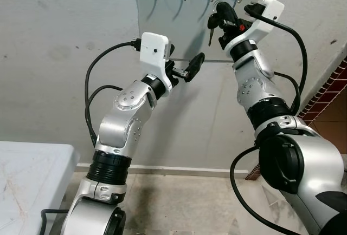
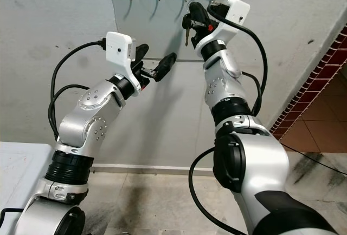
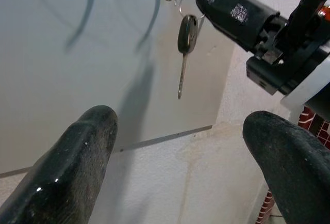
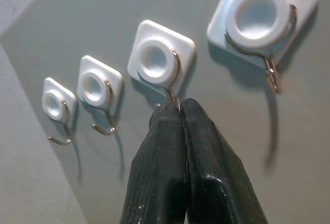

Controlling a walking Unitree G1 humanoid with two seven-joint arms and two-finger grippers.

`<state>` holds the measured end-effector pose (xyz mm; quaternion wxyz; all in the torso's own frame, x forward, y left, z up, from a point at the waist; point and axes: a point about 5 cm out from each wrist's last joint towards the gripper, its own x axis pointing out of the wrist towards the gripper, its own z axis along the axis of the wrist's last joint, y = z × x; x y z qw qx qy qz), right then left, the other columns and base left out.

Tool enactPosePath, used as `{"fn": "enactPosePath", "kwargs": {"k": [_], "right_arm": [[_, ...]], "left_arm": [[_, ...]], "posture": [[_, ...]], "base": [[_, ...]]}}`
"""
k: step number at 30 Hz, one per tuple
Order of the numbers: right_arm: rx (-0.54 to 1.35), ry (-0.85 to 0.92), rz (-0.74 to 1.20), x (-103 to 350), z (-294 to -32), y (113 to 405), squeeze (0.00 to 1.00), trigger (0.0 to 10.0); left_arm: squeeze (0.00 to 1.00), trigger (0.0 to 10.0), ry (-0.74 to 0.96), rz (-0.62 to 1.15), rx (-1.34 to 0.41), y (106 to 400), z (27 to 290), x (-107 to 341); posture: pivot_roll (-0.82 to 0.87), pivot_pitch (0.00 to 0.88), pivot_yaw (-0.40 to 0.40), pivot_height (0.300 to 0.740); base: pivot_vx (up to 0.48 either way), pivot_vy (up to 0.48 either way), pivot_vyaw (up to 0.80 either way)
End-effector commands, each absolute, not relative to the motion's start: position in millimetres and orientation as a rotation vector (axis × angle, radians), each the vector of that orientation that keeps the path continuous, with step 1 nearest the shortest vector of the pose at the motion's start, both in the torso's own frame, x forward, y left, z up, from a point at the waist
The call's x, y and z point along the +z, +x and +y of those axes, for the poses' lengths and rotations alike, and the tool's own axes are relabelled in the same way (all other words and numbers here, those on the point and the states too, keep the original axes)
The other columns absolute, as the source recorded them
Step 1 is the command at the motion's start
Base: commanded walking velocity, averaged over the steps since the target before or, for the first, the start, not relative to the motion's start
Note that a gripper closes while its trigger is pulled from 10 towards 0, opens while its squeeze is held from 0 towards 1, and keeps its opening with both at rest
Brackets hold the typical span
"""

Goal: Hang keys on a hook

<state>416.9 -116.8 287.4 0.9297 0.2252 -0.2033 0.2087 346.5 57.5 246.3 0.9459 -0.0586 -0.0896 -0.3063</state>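
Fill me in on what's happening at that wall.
The right gripper is raised to a row of four white hooks on a grey wall panel, jaws shut on a key ring, with a key dangling below. Its tips sit right at the third hook's wire. The keys are not clearly on the hook yet. The left gripper is held lower, open and empty.

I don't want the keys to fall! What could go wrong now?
1. The right claw pinches only the key ring, right below the third hook; it might miss that thin wire tip.
2. If it lets go early, the key dangling underneath could drop to the floor.
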Motion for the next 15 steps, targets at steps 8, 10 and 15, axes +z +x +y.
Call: {"fn": "enactPosePath", "kwargs": {"k": [8, 10, 15], "right_arm": [[0.486, 0.447, -0.445, 304.4, -107.6, 416.8, 0.0, 10.0], [0.49, 0.442, -0.448, 305.6, -106.7, 416.7, 0.0, 10.0], [0.488, 0.379, -0.457, 309.1, -104.8, 416.4, 0.0, 10.0]], "left_arm": [[0.0, 10.0, -0.119, -0.2, -0.625, 344.5, 57.3, 251.6], [0.0, 10.0, -0.119, -0.2, -0.623, 344.5, 57.6, 251.7], [0.0, 10.0, -0.123, -0.201, -0.62, 344.9, 57.6, 252.0]], "posture": [[0.05, 0.061, -0.013, 0.732], [0.05, 0.061, -0.013, 0.732], [0.05, 0.061, -0.015, 0.732]], "base": [[0.0, 0.0, 0.0], [0.0, 0.0, 0.0], [0.0, 0.0, 0.0]]}}
